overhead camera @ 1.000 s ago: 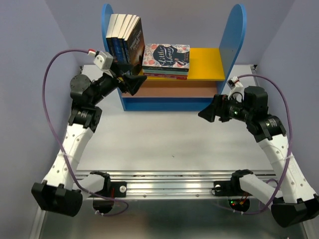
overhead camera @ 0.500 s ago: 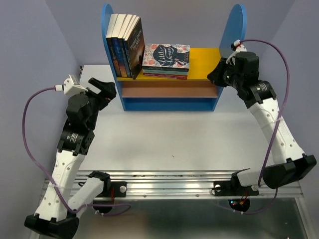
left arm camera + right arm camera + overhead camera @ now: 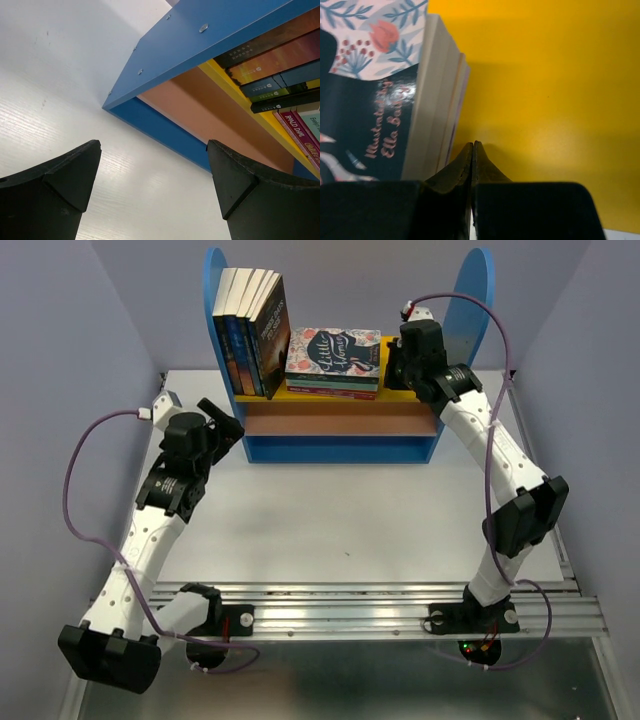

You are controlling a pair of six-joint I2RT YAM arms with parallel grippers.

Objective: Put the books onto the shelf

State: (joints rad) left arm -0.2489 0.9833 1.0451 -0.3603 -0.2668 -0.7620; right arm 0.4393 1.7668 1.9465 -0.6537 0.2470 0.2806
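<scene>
Where floral-covered paperback stack [image 3: 333,360] lies flat on yellow upper board [image 3: 545,75], we see right gripper [image 3: 472,147] pinched together, empty, just beside it; dark upright paperbacks [image 3: 252,330] stand left in blue-sided shelf [image 3: 478,300]; left gripper [image 3: 152,150] spread apart.

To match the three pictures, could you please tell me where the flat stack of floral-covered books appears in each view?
Top external: the flat stack of floral-covered books lies in the upper centre.
Left wrist: only its pink and pale spines show, at the right edge.
Right wrist: its floral cover and page edges fill the left side.
Shared landmark: the yellow upper board under it.
</scene>
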